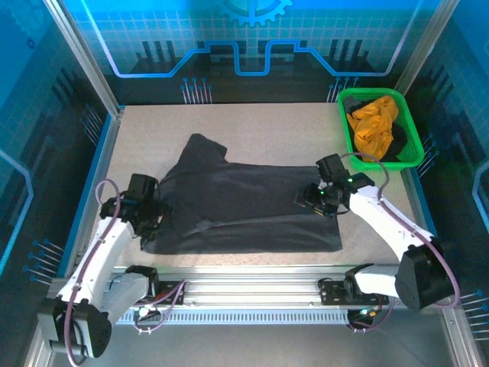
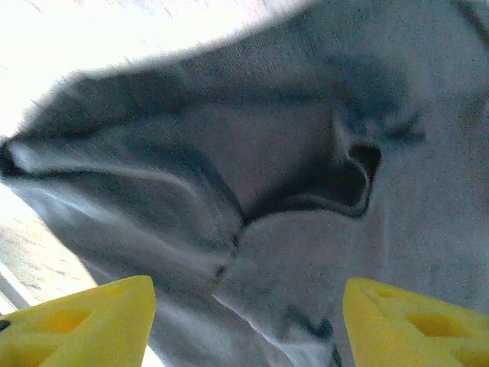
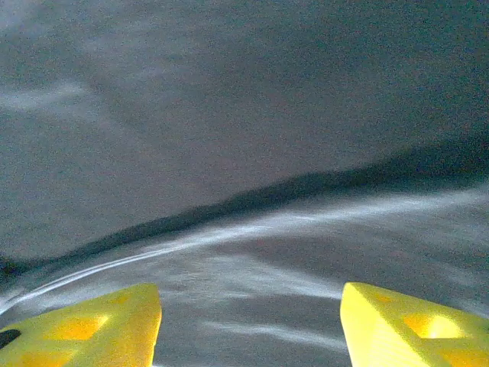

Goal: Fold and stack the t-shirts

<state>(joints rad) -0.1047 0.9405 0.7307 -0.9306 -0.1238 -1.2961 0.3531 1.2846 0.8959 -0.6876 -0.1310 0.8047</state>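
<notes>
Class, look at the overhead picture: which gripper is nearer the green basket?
Right. The right gripper sits at the right edge of the black shirt, a little in front and left of the basket; the left gripper is far off at the shirt's left edge.

left arm (image 1: 103, 252) reaches forward with its elbow bent, left gripper (image 1: 155, 220) held low and pointing inward, its yellow fingers (image 2: 84, 321) wide apart. right arm (image 1: 390, 222) angles inward, right gripper (image 1: 309, 200) low, its fingers (image 3: 412, 325) likewise spread, clasping nothing.
</notes>
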